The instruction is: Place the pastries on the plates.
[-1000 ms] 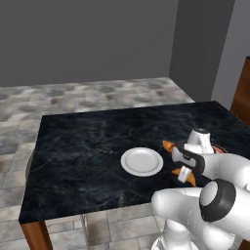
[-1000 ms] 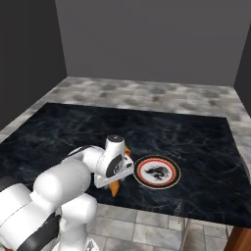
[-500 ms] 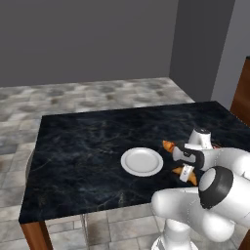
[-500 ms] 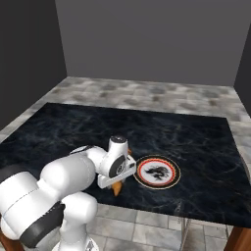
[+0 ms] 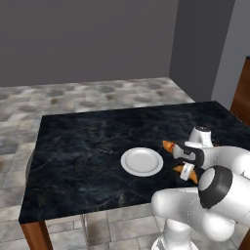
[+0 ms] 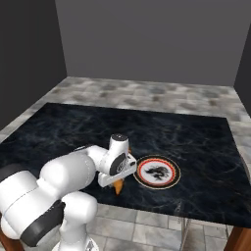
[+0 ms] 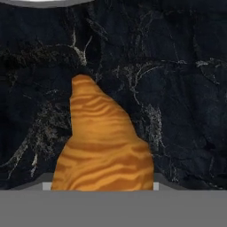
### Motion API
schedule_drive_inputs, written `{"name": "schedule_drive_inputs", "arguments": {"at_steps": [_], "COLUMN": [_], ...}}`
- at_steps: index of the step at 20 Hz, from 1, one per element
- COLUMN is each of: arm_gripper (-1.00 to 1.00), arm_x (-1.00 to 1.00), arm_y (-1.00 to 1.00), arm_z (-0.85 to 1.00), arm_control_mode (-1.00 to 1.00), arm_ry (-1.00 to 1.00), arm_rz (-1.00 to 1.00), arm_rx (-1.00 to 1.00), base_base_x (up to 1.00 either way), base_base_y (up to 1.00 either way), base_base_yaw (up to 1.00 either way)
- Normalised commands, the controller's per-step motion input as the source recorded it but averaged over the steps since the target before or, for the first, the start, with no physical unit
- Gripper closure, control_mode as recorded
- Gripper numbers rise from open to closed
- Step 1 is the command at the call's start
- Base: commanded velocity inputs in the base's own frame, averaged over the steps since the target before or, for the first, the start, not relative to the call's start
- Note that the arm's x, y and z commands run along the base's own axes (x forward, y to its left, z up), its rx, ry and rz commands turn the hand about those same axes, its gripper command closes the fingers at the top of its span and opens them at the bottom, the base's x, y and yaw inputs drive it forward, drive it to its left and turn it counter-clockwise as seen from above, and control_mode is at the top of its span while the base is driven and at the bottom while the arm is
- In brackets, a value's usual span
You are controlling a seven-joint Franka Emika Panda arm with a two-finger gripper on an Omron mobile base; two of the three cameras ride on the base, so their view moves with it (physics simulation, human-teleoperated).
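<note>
My gripper [image 5: 186, 167] points down at the black marble table, just right of the plain white plate [image 5: 141, 161]. It is shut on a golden-orange croissant [image 5: 189, 174], whose tip pokes out below the hand [image 6: 118, 187]. In the hand view this croissant [image 7: 104, 146] rises large between the jaws and hides most of the fingertips, and the white plate's rim [image 7: 48, 2] runs along the top edge. The croissant's other end shows a little farther back, beside the hand. The red and dark rimmed plate [image 6: 158, 172] sits close on the other side of the gripper.
The dark table [image 5: 88, 141] stretches wide and bare to the left and back. Its front edge [image 5: 97, 209] is near the robot's base. A brown cabinet side [image 5: 242, 93] stands at the far right, and grey walls rise behind a stone tile floor.
The jaws have closed on the croissant. The elbow has shifted a little upward in the left base view, while the hand stayed over the same spot.
</note>
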Motion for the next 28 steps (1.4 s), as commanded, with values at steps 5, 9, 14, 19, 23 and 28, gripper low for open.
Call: {"name": "schedule_drive_inputs", "arguments": {"at_steps": [5,9,14,19,23,28], "arm_gripper": [1.0,1.0,1.0,1.0,1.0,1.0], "arm_x": [-0.09,0.0,0.0,0.01,0.09,0.2], "arm_y": [0.0,0.0,0.07,0.17,0.23,0.27], "arm_z": [0.48,0.48,0.31,0.22,0.16,0.21], "arm_control_mode": [-1.0,-1.0,-1.0,-1.0,-1.0,-1.0], "arm_ry": [-0.11,-0.11,-0.07,-0.02,-0.01,0.0], "arm_rz": [0.0,0.01,0.03,0.04,0.04,0.04], "arm_rx": [0.0,0.0,0.0,0.0,0.0,0.0], "base_base_x": [0.0,0.0,0.0,0.0,0.0,0.0], "base_base_y": [0.0,0.0,0.0,0.0,0.0,0.0], "base_base_yaw": [0.0,0.0,0.0,0.0,0.0,0.0]}}
